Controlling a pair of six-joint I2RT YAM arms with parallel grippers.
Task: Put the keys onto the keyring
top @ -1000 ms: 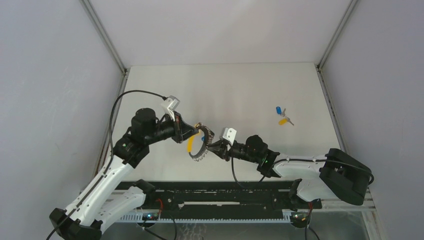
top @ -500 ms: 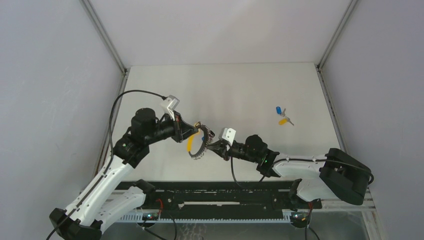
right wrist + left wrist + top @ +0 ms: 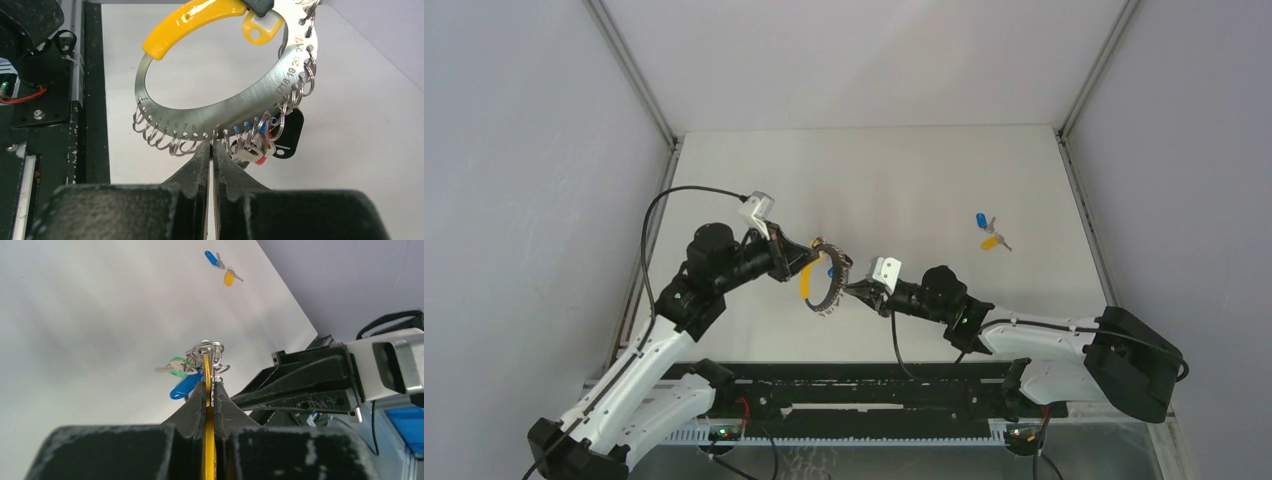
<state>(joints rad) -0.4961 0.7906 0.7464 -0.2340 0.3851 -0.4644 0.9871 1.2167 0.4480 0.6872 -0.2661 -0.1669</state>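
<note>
The keyring (image 3: 828,287) is a silver numbered arc plate (image 3: 240,102) with a yellow handle (image 3: 192,22) and several small split rings, some of them carrying capped keys (image 3: 255,150). My left gripper (image 3: 809,262) is shut on the yellow handle (image 3: 207,390) and holds the plate above the table. My right gripper (image 3: 854,290) is shut, its tips (image 3: 211,145) pinching one small split ring on the plate's lower edge. The blue key (image 3: 981,219) and the yellow-orange key (image 3: 991,242) lie loose on the table at the right. They also show in the left wrist view, the blue key (image 3: 212,258) and the yellow-orange key (image 3: 229,278).
The white table (image 3: 904,180) is walled in by grey panels on three sides. A black rail (image 3: 854,390) runs along the near edge by the arm bases. A black tag (image 3: 290,137) hangs behind the bunch of keys on the plate.
Both arms have shifted slightly. The left wrist has moved a little left and the right forearm has stretched a little. The keyring stays held between them in nearly the same place.
</note>
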